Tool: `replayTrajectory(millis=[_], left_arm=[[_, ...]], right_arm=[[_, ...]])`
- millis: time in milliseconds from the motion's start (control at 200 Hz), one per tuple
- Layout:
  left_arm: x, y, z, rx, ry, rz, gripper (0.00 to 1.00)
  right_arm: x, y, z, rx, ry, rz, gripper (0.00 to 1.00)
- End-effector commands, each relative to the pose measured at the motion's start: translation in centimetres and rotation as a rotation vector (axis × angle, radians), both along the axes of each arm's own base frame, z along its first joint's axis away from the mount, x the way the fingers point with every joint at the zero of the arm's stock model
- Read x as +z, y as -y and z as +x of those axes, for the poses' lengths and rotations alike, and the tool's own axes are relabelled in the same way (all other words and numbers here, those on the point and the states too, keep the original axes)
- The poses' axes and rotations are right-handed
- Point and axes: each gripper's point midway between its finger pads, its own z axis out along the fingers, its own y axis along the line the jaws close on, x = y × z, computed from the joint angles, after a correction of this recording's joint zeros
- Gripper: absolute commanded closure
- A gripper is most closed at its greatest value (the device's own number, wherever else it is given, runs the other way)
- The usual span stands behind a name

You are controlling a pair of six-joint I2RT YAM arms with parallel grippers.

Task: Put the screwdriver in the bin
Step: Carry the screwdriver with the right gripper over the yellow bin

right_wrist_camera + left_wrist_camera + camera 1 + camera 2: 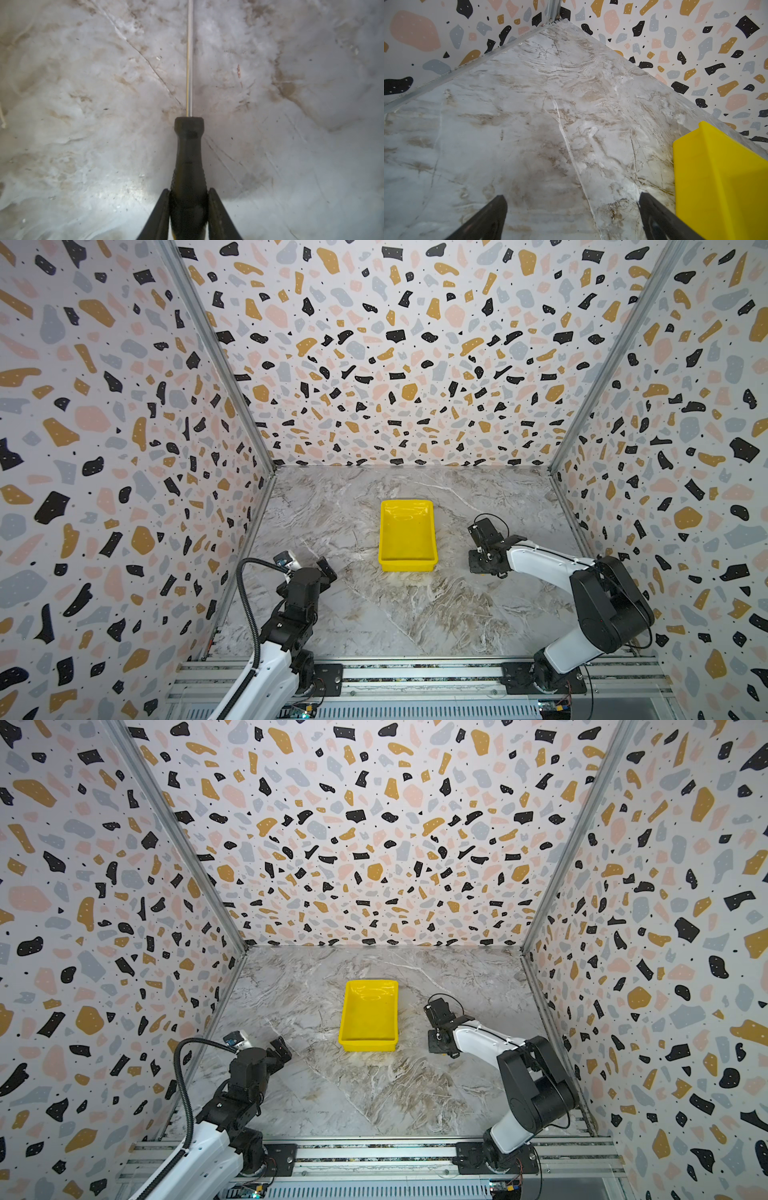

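Near the bin [407, 565], right gripper [188, 199] clamps the screwdriver [188, 149] at its handle, shaft pointing straight out; left gripper [572, 199] gapes.

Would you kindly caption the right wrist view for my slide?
The right claw shut on the screwdriver handle, shaft pointing ahead over the marble table.

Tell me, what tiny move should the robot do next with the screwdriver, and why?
Probably lift it straight up a little. The right gripper is shut on the screwdriver by its black handle, low at the marble table. The yellow bin beside it holds nothing yet, and its walls need clearing.
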Motion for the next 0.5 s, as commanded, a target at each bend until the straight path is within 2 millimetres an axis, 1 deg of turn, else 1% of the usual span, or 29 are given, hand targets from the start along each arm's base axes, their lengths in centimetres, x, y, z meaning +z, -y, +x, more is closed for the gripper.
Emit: replayTrajectory(millis=[0, 105, 225, 315, 400, 465, 496], left_arm=[[0.4, 0.1, 0.4, -0.003, 0.032, -0.009, 0.0], [0.4, 0.1, 0.4, -0.004, 0.032, -0.008, 0.0], [0.4, 0.2, 0.4, -0.005, 0.032, -0.01, 0.0], [0.4, 0.1, 0.4, -0.004, 0.03, -0.009, 0.0], [0.4, 0.2, 0.4, -0.004, 0.03, -0.008, 0.0], [0.3, 0.1, 0.4, -0.003, 0.027, -0.007, 0.0], [0.3, 0.1, 0.4, -0.003, 0.027, -0.007, 0.0]], right_arm=[[5.3, -1.2, 1.1, -0.024, 0.108, 0.066, 0.87], [8.1, -3.1, 1.1, -0.015, 0.163, 0.13, 0.87], [11.2, -6.4, 1.3, 0.019, 0.223, 0.201, 0.87], [13.0, -9.9, 1.5, 0.052, 0.25, 0.258, 0.88], [14.0, -13.6, 1.6, 0.081, 0.264, 0.312, 0.88], [14.2, -16.4, 1.7, 0.094, 0.271, 0.367, 0.88], [14.0, -17.6, 1.7, 0.093, 0.266, 0.392, 0.88]])
